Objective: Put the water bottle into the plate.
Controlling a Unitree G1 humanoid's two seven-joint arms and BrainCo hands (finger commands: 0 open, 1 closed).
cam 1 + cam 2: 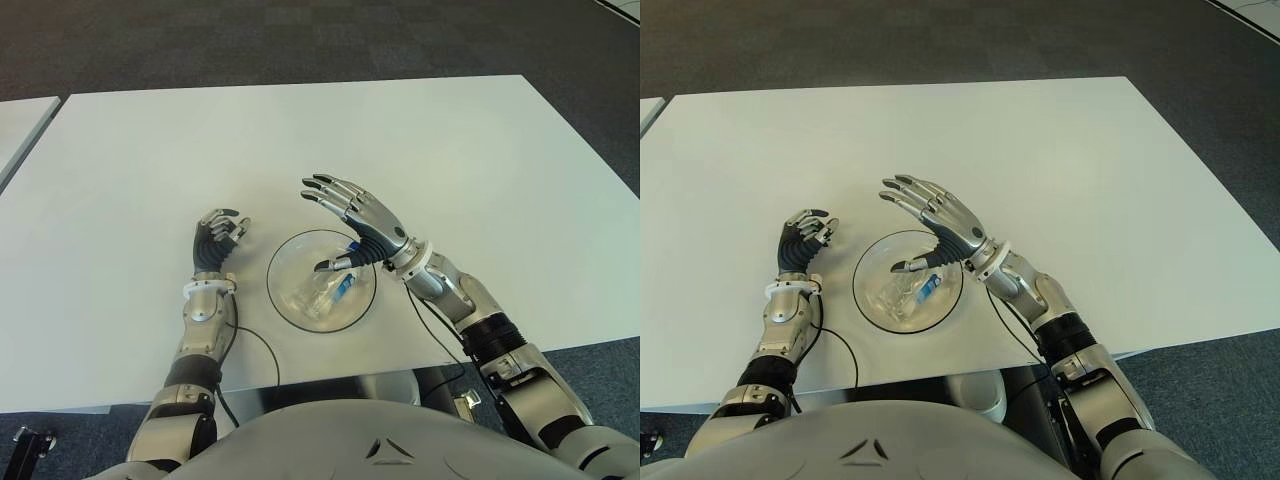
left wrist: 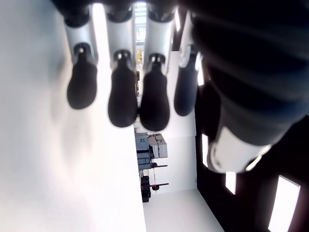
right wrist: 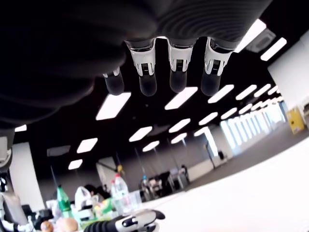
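Note:
A clear plastic water bottle (image 1: 328, 290) with a blue label lies on its side inside the round glass plate (image 1: 285, 268) near the table's front edge. My right hand (image 1: 352, 215) hovers just above the plate's far right side, fingers spread and holding nothing; its thumb (image 1: 338, 263) points down over the bottle. In the right wrist view the fingertips (image 3: 147, 86) hang straight with empty air beneath them. My left hand (image 1: 218, 238) shows just left of the plate with its fingers curled, and the left wrist view shows those fingertips (image 2: 123, 99) bent beside the white tabletop, gripping nothing.
The white table (image 1: 300, 140) stretches wide beyond the plate. A second white table edge (image 1: 20, 120) shows at the far left. Dark carpet (image 1: 300, 40) lies behind. A black cable (image 1: 262, 350) runs along the front edge by my left forearm.

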